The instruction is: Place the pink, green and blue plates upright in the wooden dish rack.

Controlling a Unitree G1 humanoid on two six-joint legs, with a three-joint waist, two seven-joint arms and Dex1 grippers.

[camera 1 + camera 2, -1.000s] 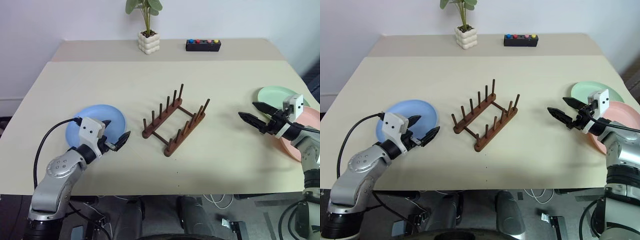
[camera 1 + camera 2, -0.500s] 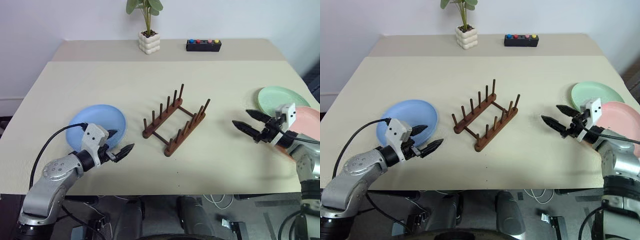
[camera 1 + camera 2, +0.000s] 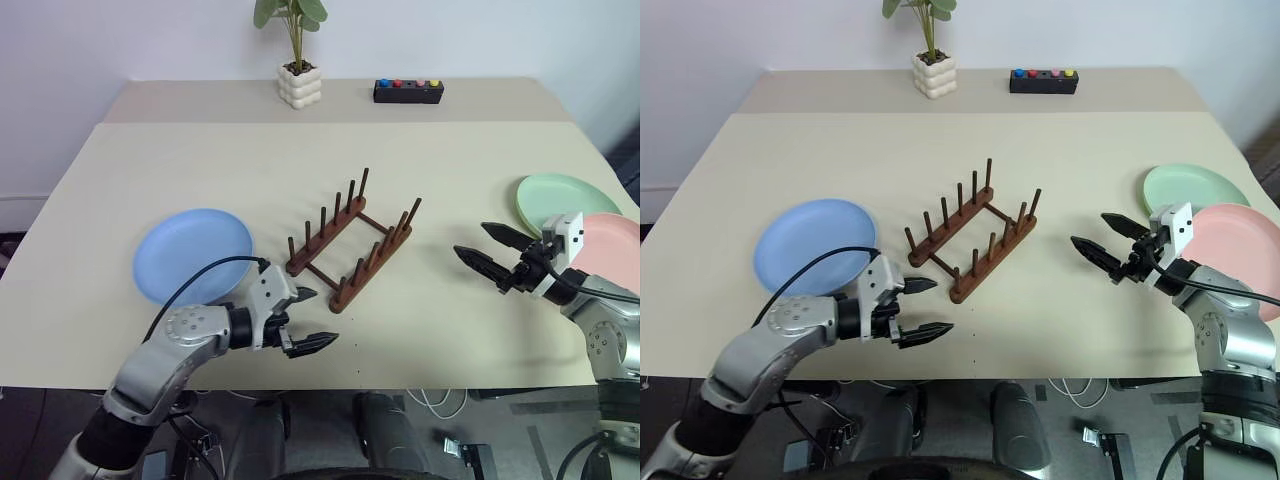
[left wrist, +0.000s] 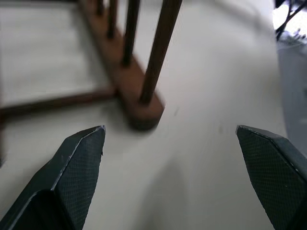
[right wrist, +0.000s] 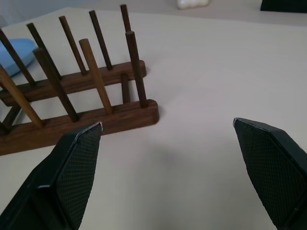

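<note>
Three matte round shallow plates are seen flat on the beige surface [image 3: 200, 150] from the head: light blue [image 3: 192, 254], mint green [image 3: 555, 198], salmon pink [image 3: 615, 245]. Between them stands the empty dark wooden pegged dish rack [image 3: 350, 242]. In the wrist views, left claw [image 4: 177, 143] and right claw [image 5: 168, 139] are spread, empty, near its rails.

Left gripper [image 3: 305, 320] swung off blue plate [image 3: 190, 252] toward rack [image 3: 350, 240]

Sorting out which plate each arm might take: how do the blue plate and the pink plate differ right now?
The blue plate lies alone on the robot's left side; the pink plate lies at the right edge, beside the green plate. The blue shows almost whole; the pink is partly hidden behind the right gripper. Both lie flat, outside the rack.
</note>
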